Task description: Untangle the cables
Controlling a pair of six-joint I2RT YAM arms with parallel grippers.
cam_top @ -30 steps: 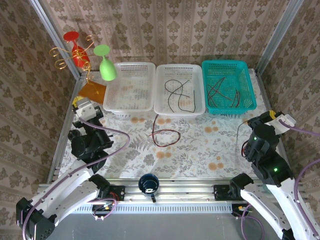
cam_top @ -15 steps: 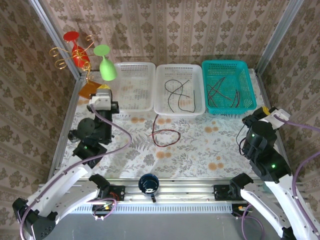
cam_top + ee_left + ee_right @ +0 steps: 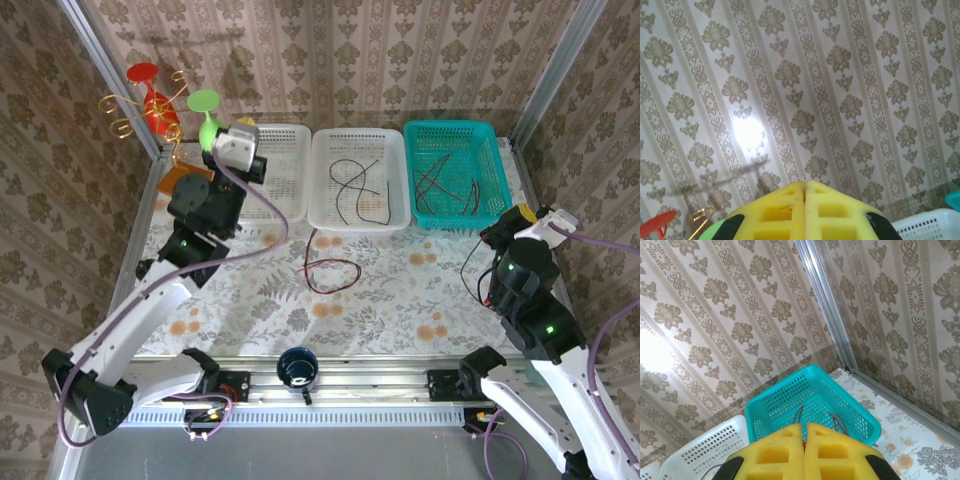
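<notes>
A tangle of red and black cables lies looped on the floral tablecloth in front of the middle basket. Black cables lie in the middle white basket. Dark red cables lie in the teal basket, also seen as cables in the right wrist view. My left gripper is shut with nothing between its pads, raised and facing the back wall. My right gripper is shut and points at the teal basket. A thin dark wire hangs beside the right arm; I cannot tell whether it is held.
An empty white basket stands at the back left under my left wrist. Red and green glasses hang on a gold stand in the back left corner. A dark blue cup sits at the near edge. Metal frame posts edge the table.
The left arm has risen from the near left of the table and swung back over the left white basket. The right arm has lifted and shifted slightly toward the back.
</notes>
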